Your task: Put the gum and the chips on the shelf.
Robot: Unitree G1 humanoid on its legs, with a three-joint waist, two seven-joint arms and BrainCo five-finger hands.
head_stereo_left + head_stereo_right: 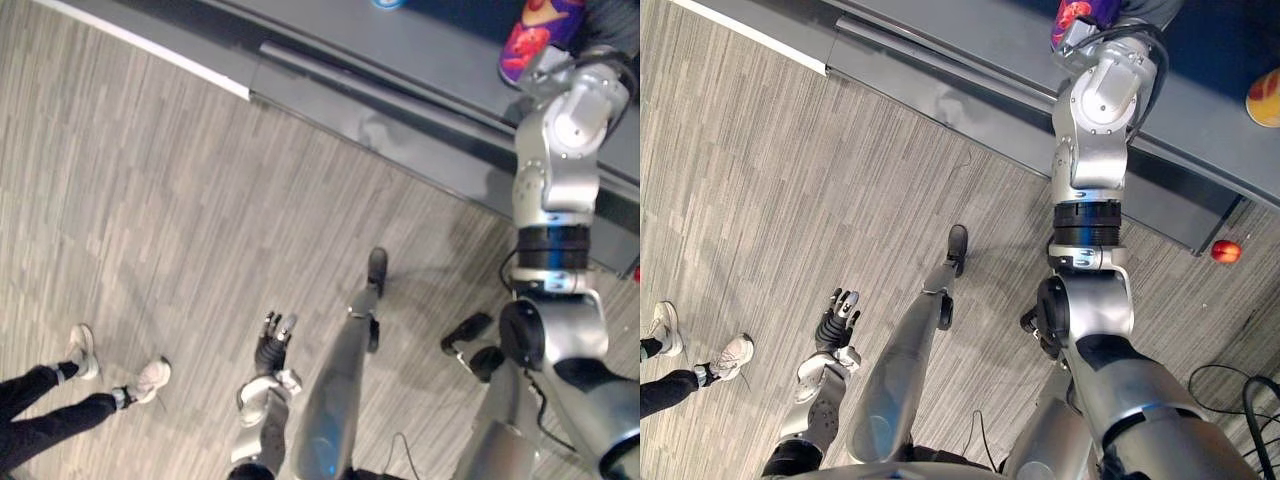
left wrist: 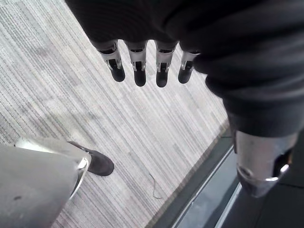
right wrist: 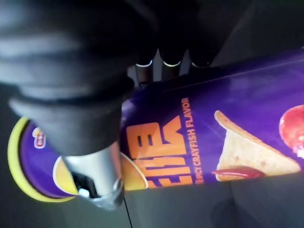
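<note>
Two hands to log, and you have one task item in a grip.

1. Right hand point(image 3: 90, 171): raised to the far right, at the shelf point(image 1: 430, 50). Its fingers and thumb are curled round the chips can point(image 3: 204, 133). The can is purple with a yellow lid and is held over the shelf's grey top. You cannot tell whether it touches the surface.

2. Left hand point(image 1: 272, 350): hangs low and near, over the grey plank floor point(image 1: 150, 200). Its fingers point(image 2: 137, 71) are straight, slightly apart, and hold nothing.

3. Shelf contents: a blue round thing point(image 1: 388, 3) sits at the far edge, cut off and too small to identify. An orange and yellow thing point(image 1: 1265, 97) lies at the far right, well apart from the can.

4. Floor: a red ball point(image 1: 1225, 250) lies just beside the shelf's base on the right.

5. Person: dark trouser legs and white shoes point(image 1: 150, 378) stand near left, well apart from the left hand.
</note>
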